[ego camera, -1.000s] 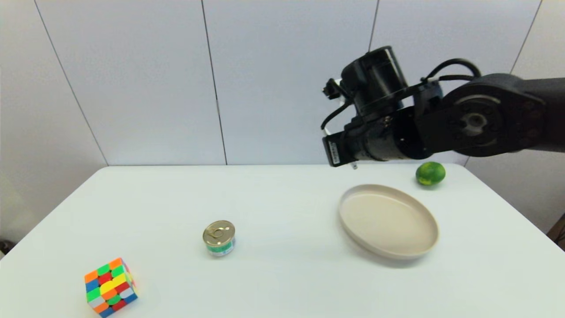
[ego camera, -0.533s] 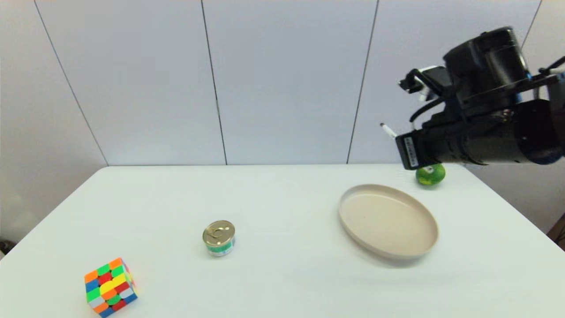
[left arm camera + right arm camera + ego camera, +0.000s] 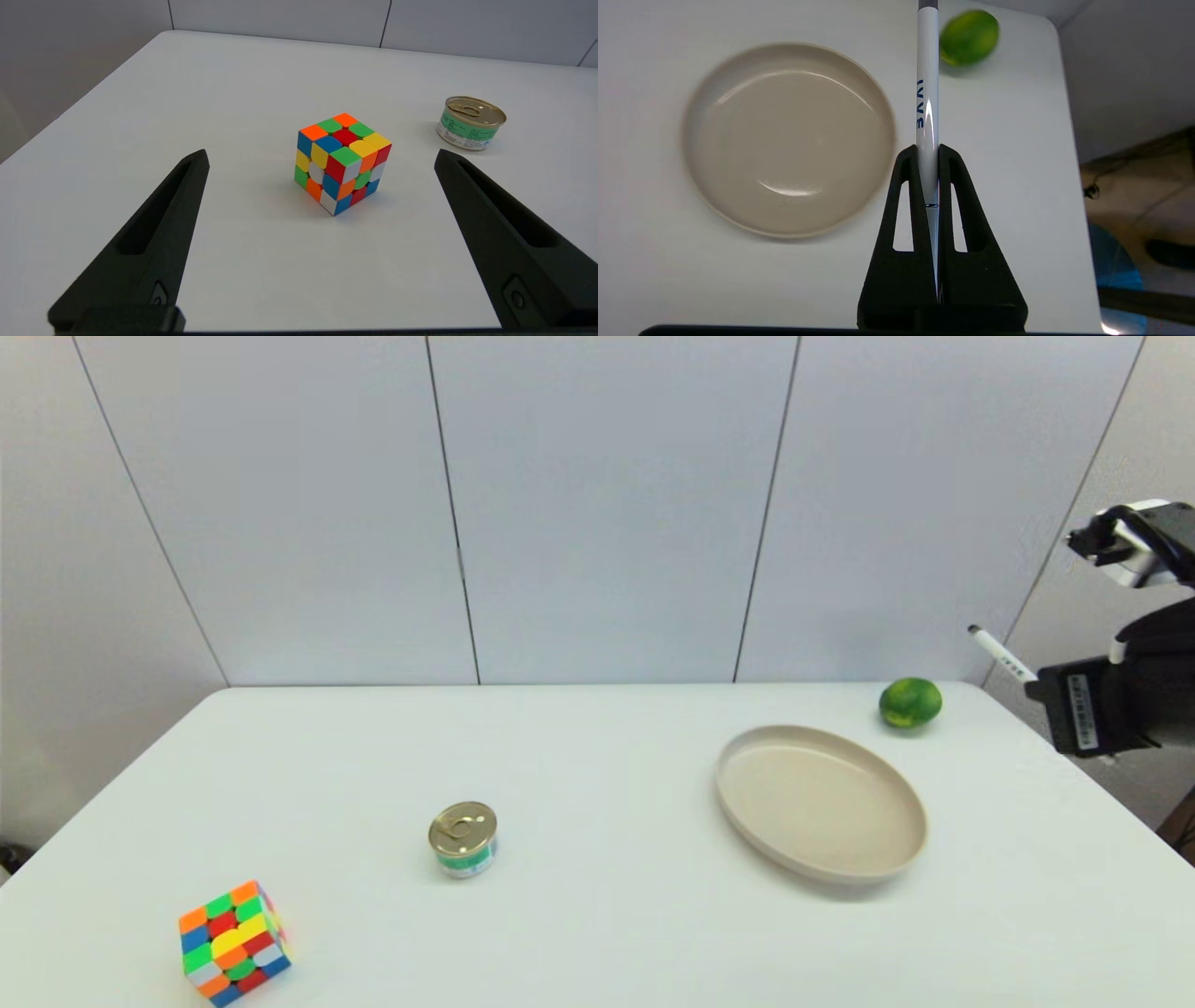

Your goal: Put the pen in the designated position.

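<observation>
The pen [image 3: 927,93] is thin and white with blue print, and my right gripper [image 3: 928,150] is shut on its lower barrel. It is held in the air above the strip of table between the beige plate [image 3: 738,177] and the table's right edge. In the head view the pen [image 3: 999,656] sticks up and left out of the right wrist [image 3: 1106,709] at the picture's right border. No mark for the designated position shows on the white tabletop [image 3: 607,756]. My left gripper [image 3: 321,156] hangs open low over the near left corner, facing a colourful cube [image 3: 343,163].
A green lime [image 3: 910,702] lies at the far right corner behind the beige plate [image 3: 896,859]. A small gold-lidded tin [image 3: 463,839] stands mid-table, and the cube [image 3: 233,943] sits near the front left. The table's right edge [image 3: 1069,140] drops to the floor.
My right arm has swung to the right with the pen, from above the plate's far side to the table's right edge, and most of it has left the head view.
</observation>
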Available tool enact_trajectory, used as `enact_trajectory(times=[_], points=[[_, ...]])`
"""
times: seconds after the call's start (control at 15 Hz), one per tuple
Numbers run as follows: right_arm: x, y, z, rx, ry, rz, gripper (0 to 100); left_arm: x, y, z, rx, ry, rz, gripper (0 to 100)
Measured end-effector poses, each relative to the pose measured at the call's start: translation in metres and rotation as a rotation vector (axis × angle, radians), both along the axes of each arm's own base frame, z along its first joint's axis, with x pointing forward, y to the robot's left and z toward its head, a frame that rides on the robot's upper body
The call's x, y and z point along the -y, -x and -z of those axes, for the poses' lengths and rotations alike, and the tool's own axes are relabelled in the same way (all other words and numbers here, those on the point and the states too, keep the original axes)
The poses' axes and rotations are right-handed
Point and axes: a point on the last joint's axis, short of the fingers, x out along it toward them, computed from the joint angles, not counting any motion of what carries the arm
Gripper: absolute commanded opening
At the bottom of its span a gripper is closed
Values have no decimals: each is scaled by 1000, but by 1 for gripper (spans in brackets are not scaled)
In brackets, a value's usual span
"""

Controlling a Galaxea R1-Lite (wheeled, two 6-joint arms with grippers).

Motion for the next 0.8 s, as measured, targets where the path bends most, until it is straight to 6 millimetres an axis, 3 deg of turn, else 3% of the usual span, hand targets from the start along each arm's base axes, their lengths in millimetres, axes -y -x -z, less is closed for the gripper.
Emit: enact_trajectory(times=[0.2, 0.47, 0.8], points=[[25, 23, 12, -28, 10, 32, 0, 0, 0, 0, 0, 0, 0, 100], [41, 55, 35, -73, 10, 36, 0, 0, 0, 0, 0, 0, 0, 100], [53, 69, 55, -121, -20, 34, 0, 0, 0, 0, 0, 0, 0, 100]])
